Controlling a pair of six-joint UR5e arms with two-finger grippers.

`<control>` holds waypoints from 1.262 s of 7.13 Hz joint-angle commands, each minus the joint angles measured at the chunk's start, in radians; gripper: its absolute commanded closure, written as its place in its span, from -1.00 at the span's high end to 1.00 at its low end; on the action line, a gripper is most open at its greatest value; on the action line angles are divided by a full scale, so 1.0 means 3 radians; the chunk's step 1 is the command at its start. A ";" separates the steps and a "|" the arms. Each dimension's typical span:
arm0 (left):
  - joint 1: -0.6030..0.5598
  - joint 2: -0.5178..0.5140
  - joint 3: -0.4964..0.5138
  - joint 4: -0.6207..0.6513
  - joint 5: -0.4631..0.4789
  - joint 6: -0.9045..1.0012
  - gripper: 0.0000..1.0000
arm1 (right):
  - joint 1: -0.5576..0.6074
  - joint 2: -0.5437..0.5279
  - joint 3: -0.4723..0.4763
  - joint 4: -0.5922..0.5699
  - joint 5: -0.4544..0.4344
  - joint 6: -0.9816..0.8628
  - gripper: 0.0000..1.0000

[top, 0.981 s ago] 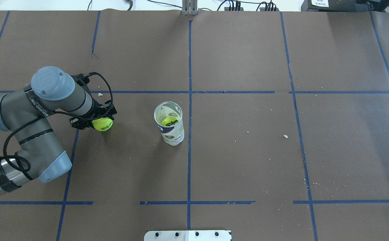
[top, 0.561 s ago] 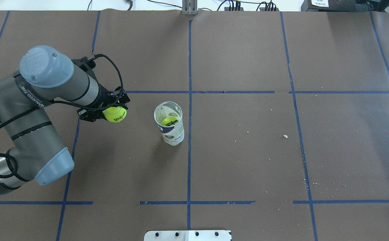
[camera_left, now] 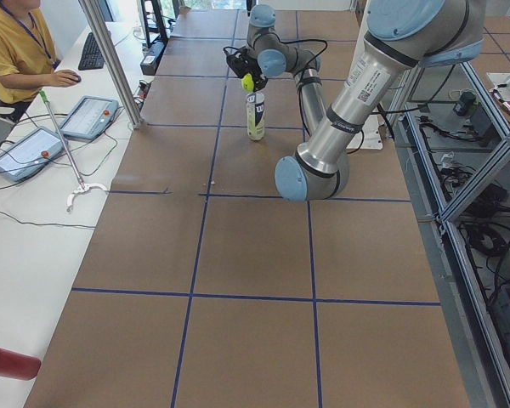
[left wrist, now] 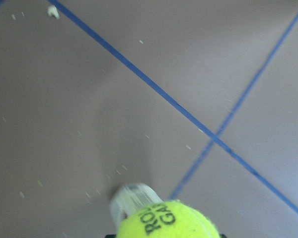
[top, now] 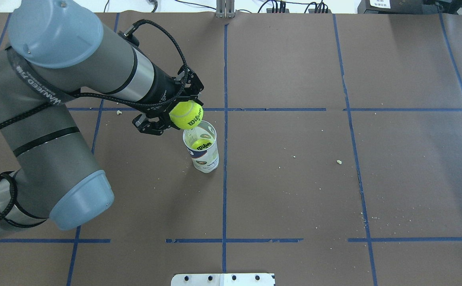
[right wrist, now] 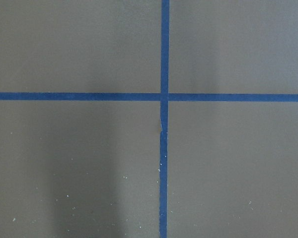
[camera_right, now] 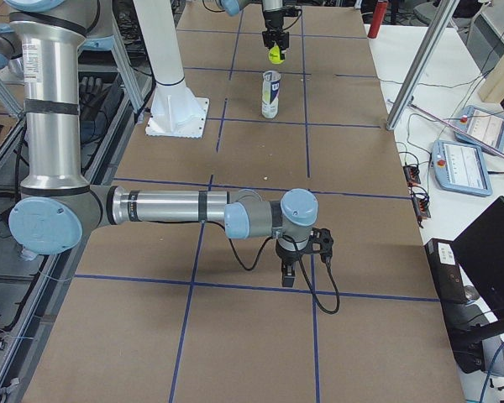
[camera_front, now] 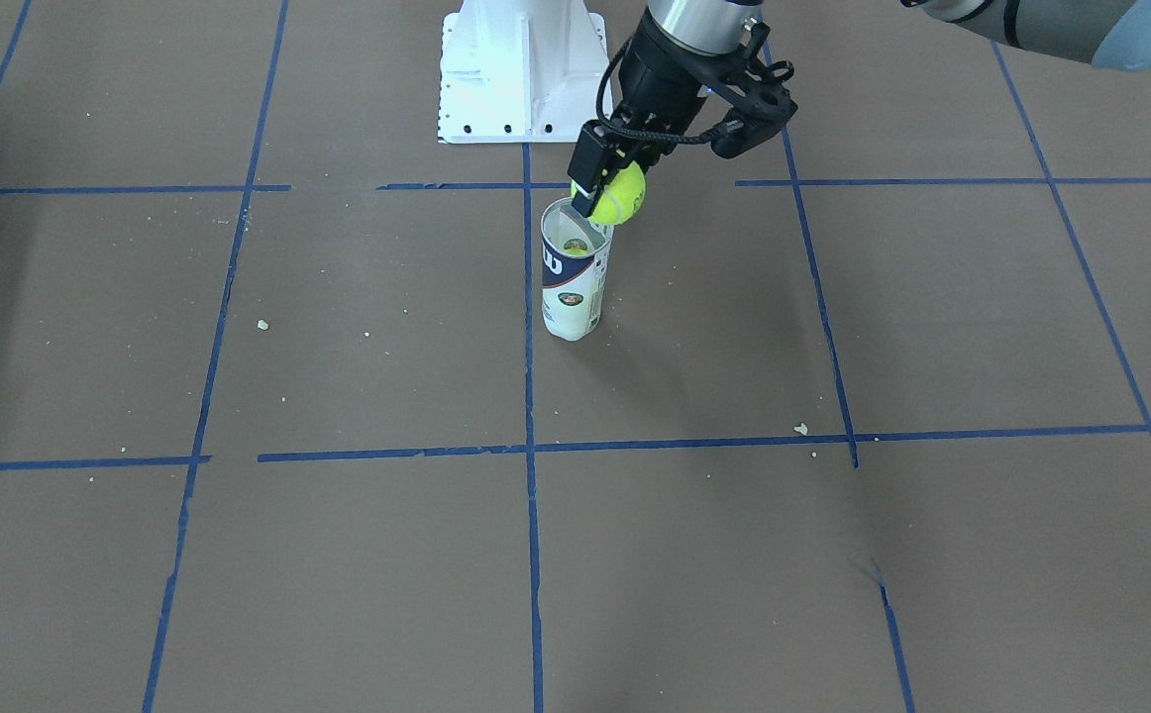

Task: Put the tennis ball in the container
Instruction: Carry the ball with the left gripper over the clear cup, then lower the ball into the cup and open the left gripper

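1. The left arm's fingers [camera_front: 590, 166] are clamped on the tennis ball [top: 186, 114], which hangs above the tennis-ball tube [top: 206, 158], seemingly off-centre of its mouth.
2. They should centre the ball over the mouth before opening.
3. The tube stands upright on the surface [top: 294, 178] with a second ball [top: 202, 145] inside, so a knock to the rim would likely topple it.

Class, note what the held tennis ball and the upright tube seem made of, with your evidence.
The tennis ball looks like matte felt: fuzzy yellow-green nap with dark printed lettering. The container is probably glossy clear plastic: its wall is see-through above the white-and-navy label.
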 commanded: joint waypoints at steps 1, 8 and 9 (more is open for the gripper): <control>0.0057 -0.0091 0.0135 0.0028 -0.0006 -0.0013 -1.00 | 0.0000 0.0000 0.0000 0.0000 0.0000 0.0000 1.00; 0.0159 -0.0065 0.0340 0.0008 -0.0001 0.0121 -0.79 | 0.0000 0.0000 0.0000 0.0000 0.0000 0.0000 1.00; 0.0160 -0.0065 0.0335 0.0013 -0.0001 0.0126 -0.66 | 0.0000 0.0000 0.0000 0.0000 0.0000 0.0000 1.00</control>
